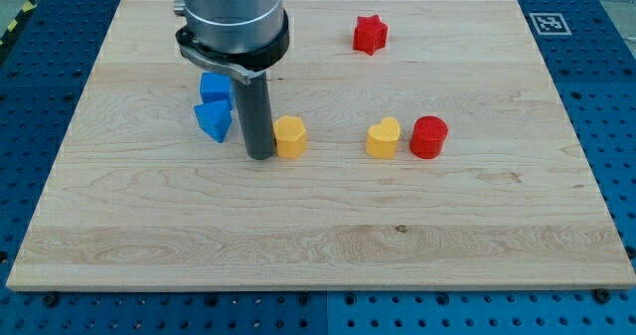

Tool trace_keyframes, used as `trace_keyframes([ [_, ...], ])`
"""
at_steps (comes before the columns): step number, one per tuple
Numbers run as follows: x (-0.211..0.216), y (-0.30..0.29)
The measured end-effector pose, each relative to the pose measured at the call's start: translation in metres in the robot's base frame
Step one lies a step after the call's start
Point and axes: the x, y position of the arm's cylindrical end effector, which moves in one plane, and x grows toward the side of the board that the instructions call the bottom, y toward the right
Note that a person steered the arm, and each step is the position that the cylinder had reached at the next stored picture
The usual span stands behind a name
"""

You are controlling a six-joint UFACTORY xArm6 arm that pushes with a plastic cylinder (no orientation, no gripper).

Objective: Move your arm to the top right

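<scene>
Tip down at frame's centre-left, wedged btwn blue pair & yellow hexagon block.

My tip point(260, 157) rests on the wooden board point(318, 236), just left of the yellow hexagon block point(290, 136), touching or nearly so; can't tell which. Blue triangle block point(213, 120) sits just left of the rod, w/ a blue cube point(216, 86) right behind it toward the view's top, partly hidden by the arm's grey housing point(232, 12). Tool is a plain rod, no jaws to spread or press; nothing pinched. Yellow heart block point(383, 138) & red cylinder point(429, 136) sit side by side right of centre, close together. Red star block point(369, 34) alone in upper right area, well apart from tip.
</scene>
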Motion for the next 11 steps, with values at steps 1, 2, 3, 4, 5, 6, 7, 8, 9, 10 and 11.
trace_keyframes([
  [1, 0.0, 0.011],
  [2, 0.0, 0.022],
  [3, 0.004, 0.023],
  [4, 0.038, 0.054],
  [5, 0.076, 0.106],
  [6, 0.105, 0.185],
  [7, 0.111, 0.297],
  [8, 0.073, 0.386],
  [9, 0.014, 0.412],
  [10, -0.057, 0.411],
  [11, -0.151, 0.407],
])
